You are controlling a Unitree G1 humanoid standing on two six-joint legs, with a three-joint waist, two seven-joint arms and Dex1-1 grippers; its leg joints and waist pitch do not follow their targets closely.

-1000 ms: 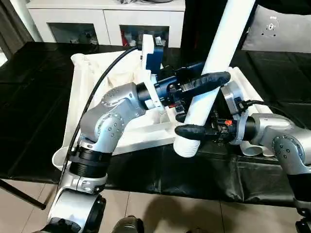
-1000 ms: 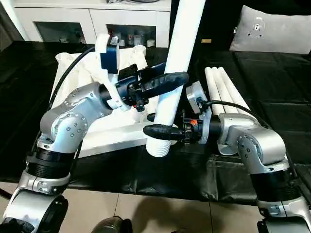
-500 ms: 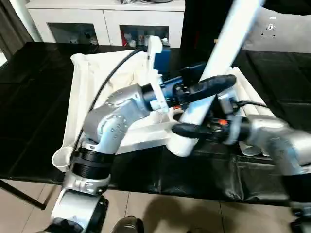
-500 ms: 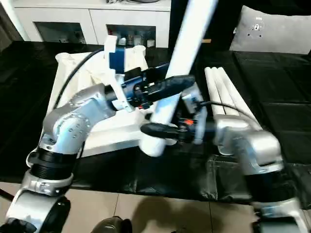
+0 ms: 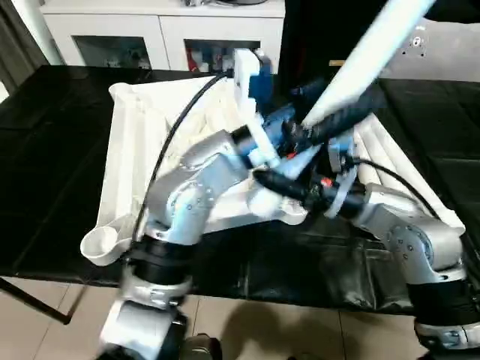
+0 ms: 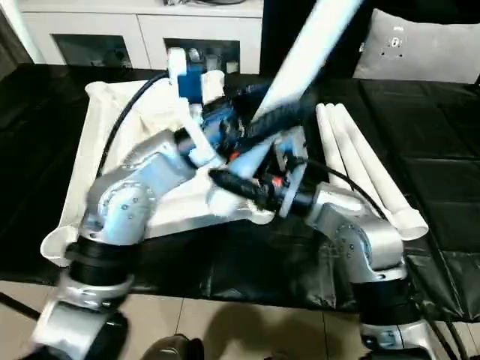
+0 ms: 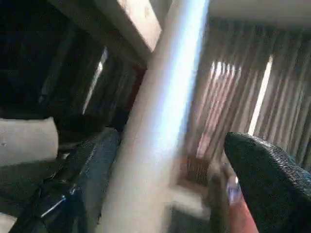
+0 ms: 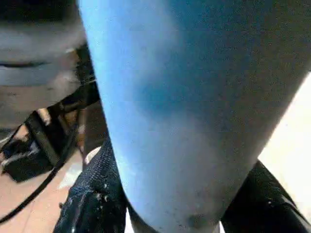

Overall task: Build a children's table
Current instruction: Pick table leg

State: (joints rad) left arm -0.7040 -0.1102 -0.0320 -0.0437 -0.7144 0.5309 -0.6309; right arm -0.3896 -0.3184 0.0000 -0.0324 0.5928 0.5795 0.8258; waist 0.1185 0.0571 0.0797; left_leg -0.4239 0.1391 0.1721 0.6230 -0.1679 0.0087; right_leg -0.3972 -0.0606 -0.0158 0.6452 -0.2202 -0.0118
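Left eye view: leg (image 5: 375,52) more tilted

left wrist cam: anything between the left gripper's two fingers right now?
Yes. In the left wrist view the white table leg runs up between the left gripper's two black fingers, with a gap showing between the leg and that finger.

Both head eyes look forward and down over the worktable (image 5: 60,150) — each wrist camera sits close against the tilted leg (image 7: 160,121), their shared subject.
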